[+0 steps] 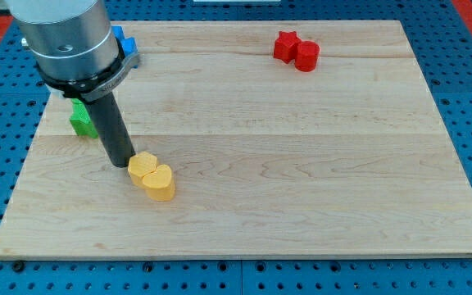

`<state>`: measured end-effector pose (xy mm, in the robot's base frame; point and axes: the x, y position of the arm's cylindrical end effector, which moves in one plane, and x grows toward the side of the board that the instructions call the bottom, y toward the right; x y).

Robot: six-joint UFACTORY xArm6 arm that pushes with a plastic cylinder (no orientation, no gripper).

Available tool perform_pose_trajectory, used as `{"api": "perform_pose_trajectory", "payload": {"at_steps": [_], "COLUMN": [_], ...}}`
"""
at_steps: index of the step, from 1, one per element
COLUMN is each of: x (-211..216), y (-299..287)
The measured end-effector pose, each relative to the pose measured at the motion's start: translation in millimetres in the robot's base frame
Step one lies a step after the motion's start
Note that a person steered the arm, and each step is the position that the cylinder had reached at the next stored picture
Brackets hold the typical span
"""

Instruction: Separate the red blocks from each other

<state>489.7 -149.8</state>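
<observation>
Altogether eight blocks can be counted on the wooden board [301, 164]. Going from the view's left: two green blocks [80, 120], half hidden behind the rod, their shapes unclear; two blue blocks [124, 39] peeking out behind the arm's grey housing [64, 37]; two yellow blocks, a hexagon-like one [142, 167] and a heart-shaped one [161, 182], touching; then two red blocks far off at about one o'clock on the board. The red star [284, 45] and the red cylinder [306, 56] are glossy, bright red, and pressed against each other, the cylinder at the star's four o'clock side. The arm comes down from the view's top left, its dark rod slanting slightly toward the view's right. The rod has no jaws to spread or press; my tip [124, 164] sits on the board just at nine o'clock of the yellow hexagon, seemingly touching it, well apart from the red pair.
</observation>
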Motion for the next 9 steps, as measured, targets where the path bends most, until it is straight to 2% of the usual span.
{"api": "perform_pose_trajectory", "payload": {"at_steps": [2, 4, 5, 6, 7, 9], "x": [-44.4, -104.4, -180.2, -253.4, -274.2, -213.2], "y": [36.5, 257.5, 324.2, 328.5, 285.8, 189.4]}}
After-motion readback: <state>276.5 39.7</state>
